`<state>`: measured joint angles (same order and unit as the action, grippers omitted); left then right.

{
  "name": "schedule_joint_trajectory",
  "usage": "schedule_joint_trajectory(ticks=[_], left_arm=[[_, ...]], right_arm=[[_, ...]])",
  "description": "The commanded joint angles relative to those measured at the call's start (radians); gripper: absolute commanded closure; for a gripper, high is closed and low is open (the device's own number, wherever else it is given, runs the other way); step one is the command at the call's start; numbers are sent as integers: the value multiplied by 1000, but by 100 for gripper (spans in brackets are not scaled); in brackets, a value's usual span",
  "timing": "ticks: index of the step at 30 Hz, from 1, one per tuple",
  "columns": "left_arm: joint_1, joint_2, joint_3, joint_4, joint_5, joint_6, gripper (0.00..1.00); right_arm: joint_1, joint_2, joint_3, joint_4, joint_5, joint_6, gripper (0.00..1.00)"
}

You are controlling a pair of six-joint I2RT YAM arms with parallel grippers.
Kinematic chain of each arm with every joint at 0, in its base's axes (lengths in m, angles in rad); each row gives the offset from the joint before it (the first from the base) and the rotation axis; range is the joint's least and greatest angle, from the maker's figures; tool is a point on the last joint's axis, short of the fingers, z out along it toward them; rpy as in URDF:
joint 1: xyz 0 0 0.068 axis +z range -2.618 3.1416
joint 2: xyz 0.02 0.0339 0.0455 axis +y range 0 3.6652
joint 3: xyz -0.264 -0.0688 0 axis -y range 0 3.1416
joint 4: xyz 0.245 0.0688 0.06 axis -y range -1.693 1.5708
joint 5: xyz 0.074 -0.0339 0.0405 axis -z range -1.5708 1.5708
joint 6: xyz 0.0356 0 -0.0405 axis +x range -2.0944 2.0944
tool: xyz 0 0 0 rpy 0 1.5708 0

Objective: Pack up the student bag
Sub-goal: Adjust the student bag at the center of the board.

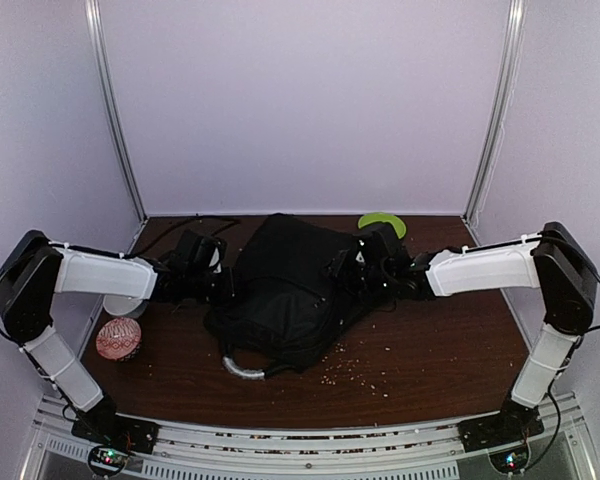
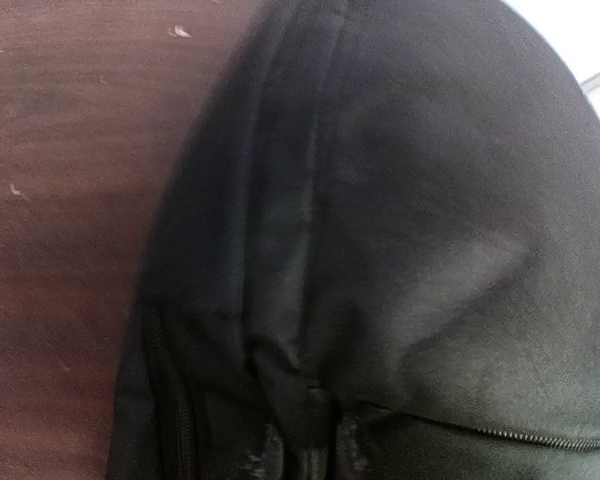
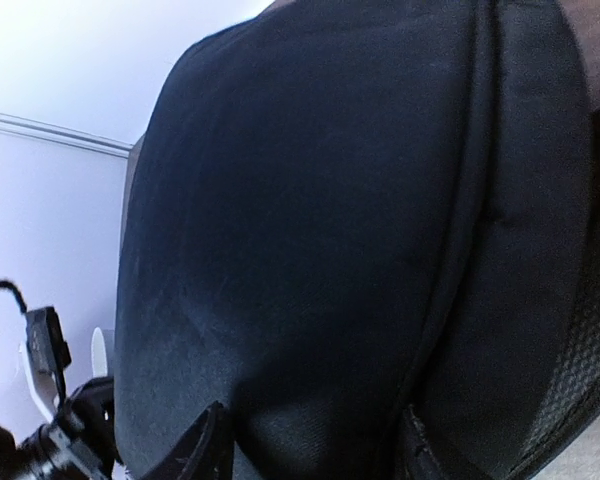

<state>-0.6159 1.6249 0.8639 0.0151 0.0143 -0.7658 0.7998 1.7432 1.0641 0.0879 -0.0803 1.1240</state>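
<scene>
Centre frame on the table (image 1: 430,350), the bag (image 1: 285,285) lies between both arms: the left gripper (image 2: 308,455) pinches a fabric fold, the right gripper (image 3: 310,450) straddles its side, grip unclear. A pull could slip that thin fold.

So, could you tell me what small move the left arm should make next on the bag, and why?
I would probably close the left tool firmly on the student bag before lifting anything. Its wrist view shows fabric bunched into a fold right at the bottom edge, though whether it is truly pinched is unclear. The right tool straddles the bag's opposite side and could steady it.
</scene>
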Motion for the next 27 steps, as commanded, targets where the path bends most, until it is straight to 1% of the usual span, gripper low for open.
schedule_joint_trajectory(ticks=[1,2,5,8,11,13,16,18,23,25,27], left_arm=[[-217,-54,-4,133,182,-69,97],[-234,-70,-5,124,173,-74,100],[-243,-168,-51,86,111,-89,100],[-242,-276,-72,-23,-14,-56,100],[-237,-320,-55,-89,-83,-24,100],[-232,-308,-20,-111,-78,-6,100],[-231,-270,57,-160,-59,17,100],[-231,-255,81,-159,-58,19,100],[-232,-213,118,-178,-82,21,100],[-231,-196,124,-178,-85,17,100],[-231,-185,132,-175,-83,8,100]], right_arm=[[0,9,137,-143,-147,-205,47],[-1,-23,146,-174,-128,-243,46],[1,-149,130,-293,-29,-330,43],[2,-296,-21,-297,59,-316,39],[4,-419,-231,-192,65,-234,38],[5,-460,-342,-101,22,-167,38],[24,-485,-419,-10,-45,-107,39],[43,-511,-437,-11,-36,-99,38],[49,-581,-477,-81,16,-101,36],[49,-570,-486,-59,-12,-106,39],[49,-536,-457,-72,-41,-122,44]])
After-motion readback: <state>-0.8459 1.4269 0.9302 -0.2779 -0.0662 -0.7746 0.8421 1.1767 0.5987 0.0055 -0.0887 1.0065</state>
